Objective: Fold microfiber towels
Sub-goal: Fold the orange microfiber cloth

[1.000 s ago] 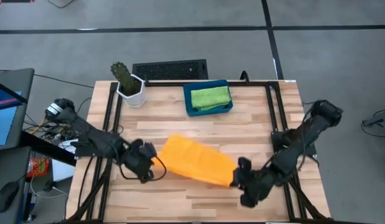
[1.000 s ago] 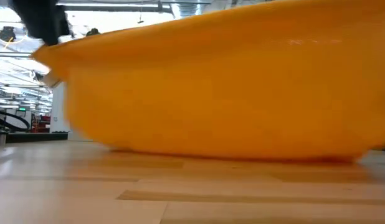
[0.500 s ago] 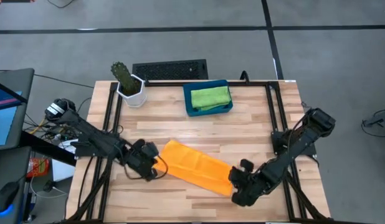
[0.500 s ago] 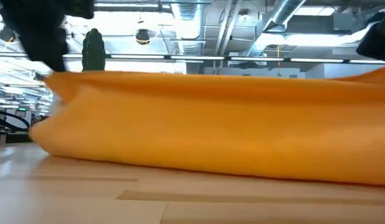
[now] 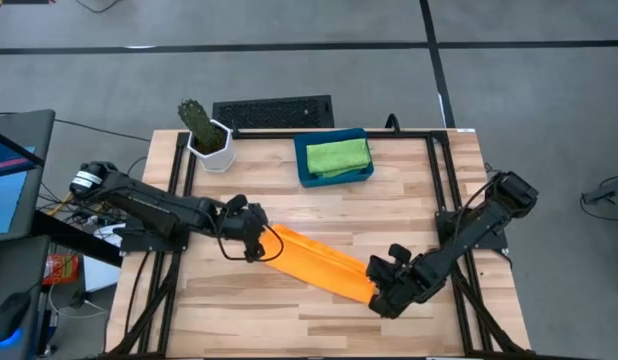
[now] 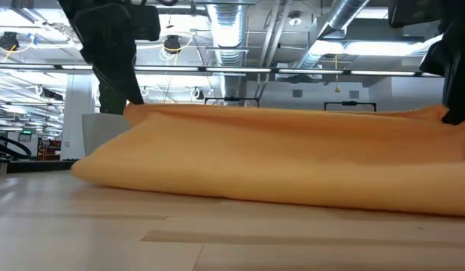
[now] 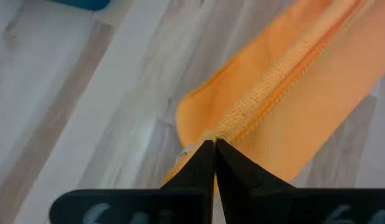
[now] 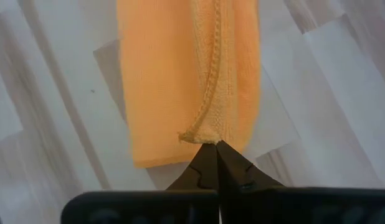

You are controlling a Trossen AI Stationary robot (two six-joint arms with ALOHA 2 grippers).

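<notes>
While the left gripper [image 5: 257, 243] and right gripper [image 5: 381, 290] each pinch a hemmed corner of the orange towel [image 5: 319, 265] lying mid-table, we judge that such shallow bites could slip and let the fold spring open.

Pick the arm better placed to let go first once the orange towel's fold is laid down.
Neither, probably: left gripper and right gripper each pinch a corner of the orange towel, mirrored at opposite ends of the fold.
</notes>
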